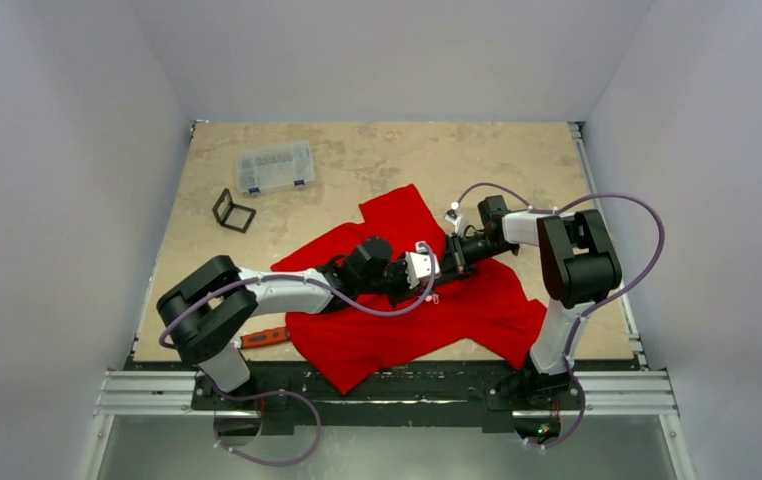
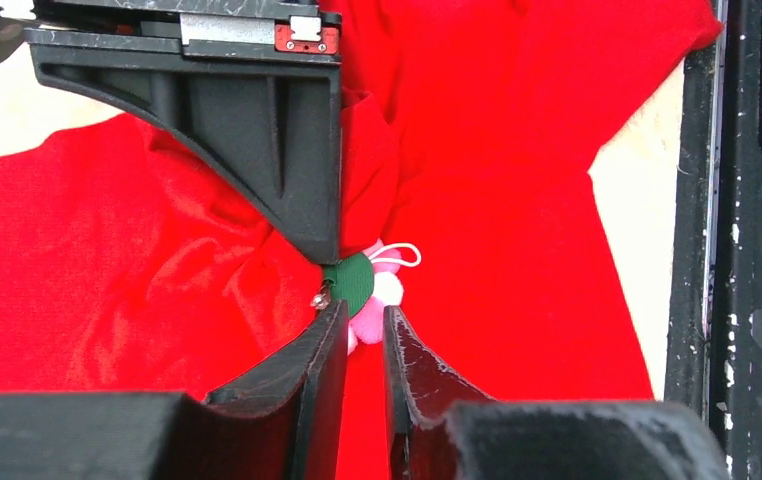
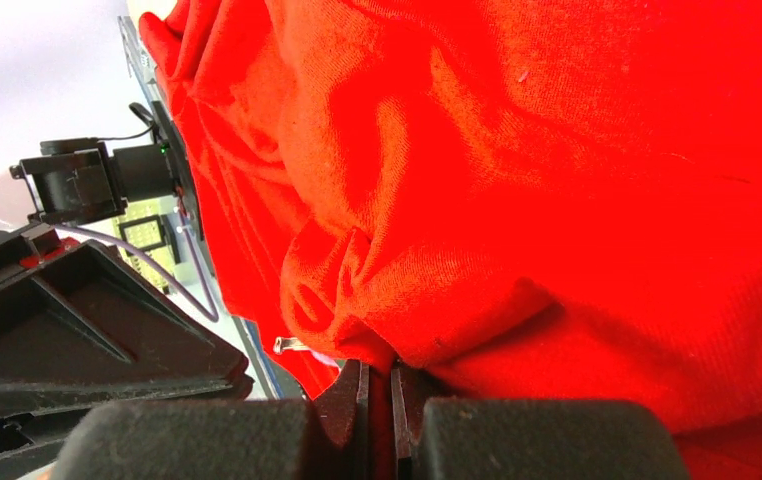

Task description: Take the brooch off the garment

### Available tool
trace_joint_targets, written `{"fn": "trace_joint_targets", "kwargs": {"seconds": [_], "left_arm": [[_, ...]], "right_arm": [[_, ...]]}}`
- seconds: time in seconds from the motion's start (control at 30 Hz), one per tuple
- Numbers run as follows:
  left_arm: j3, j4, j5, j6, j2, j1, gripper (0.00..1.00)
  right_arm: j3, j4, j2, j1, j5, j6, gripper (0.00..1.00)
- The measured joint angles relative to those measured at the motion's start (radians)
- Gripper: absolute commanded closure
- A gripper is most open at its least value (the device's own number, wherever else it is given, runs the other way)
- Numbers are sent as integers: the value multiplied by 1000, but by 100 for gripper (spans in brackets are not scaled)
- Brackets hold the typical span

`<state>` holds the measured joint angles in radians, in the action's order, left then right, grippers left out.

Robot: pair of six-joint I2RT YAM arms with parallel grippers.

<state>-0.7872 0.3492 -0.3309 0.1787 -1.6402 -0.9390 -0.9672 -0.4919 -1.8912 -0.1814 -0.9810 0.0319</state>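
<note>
1. On the table (image 1: pixel 377 160) lies a bright red T-shirt (image 1: pixel 457 310). It is spread out and wrinkled, close to the front edge.
2. Both arms reach over the middle of the T-shirt from each side.
3. The brooch (image 2: pixel 377 295) is a small pink flower with a green back and a thin white loop. It sits on a bunched-up bit of the T-shirt, near the middle of the cloth.
4. The left gripper (image 2: pixel 364 318) has its two fingers very close together. The pink petals are right at the tips.
5. The right gripper (image 3: pixel 377 378) is pinched tight on a fold of red cloth just beside the brooch. The two grippers meet almost tip to tip.
6. A little silver pin end (image 2: pixel 320 298) pokes out next to the green back.
7. A clear plastic box (image 1: pixel 275 167) sits at the far left of the table. A small black frame (image 1: pixel 233 211) stands near it.
8. A red-handled tool (image 1: pixel 265 337) lies at the near left, just beside the edge of the T-shirt and close to the left arm.
</note>
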Motion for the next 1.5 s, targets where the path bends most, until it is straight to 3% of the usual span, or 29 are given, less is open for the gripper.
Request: {"fn": "trace_joint_targets", "kwargs": {"seconds": [0.3,0.47,0.67,1.17,1.5], "left_arm": [[-4,2,45,18,-22,-8,65],[-3,22,54,72,-22,-10,65],[-3,56,45,168,-27,-11,72],[-3,74,3,322,-78,-11,76],[-3,75,-6,356,-89,-11,99]], "right_arm": [[7,8,9,-1,2,2,100],[7,8,9,-1,2,3,100],[8,9,9,-1,0,6,100],[10,11,10,-1,-2,11,100],[10,10,10,-1,-3,14,100]]}}
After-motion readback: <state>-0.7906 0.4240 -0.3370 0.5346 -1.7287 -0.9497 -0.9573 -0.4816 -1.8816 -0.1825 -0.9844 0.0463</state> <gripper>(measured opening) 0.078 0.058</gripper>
